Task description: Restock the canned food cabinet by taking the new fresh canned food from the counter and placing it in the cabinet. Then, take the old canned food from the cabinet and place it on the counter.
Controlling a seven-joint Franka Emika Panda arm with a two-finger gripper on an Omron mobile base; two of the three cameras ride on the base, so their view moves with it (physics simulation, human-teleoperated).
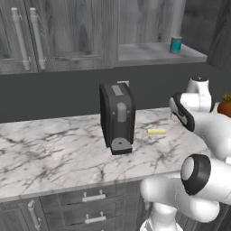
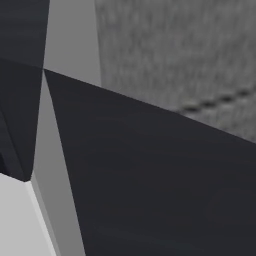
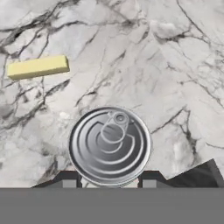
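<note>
Nothing readable is showing anywhere. The teal can (image 1: 175,44) on the cabinet shelf (image 1: 149,53) is carrying no label I can make out, the silvery tin lid (image 3: 110,145) between my gripper fingers is bearing only embossed rings and a pull tab, and the dark coffee machine (image 1: 117,116) is displaying no brand or markings.

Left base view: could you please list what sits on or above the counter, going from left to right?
Cabinet door handles → black coffee machine → yellow stick → teal can on the open shelf → red plant pot.
</note>
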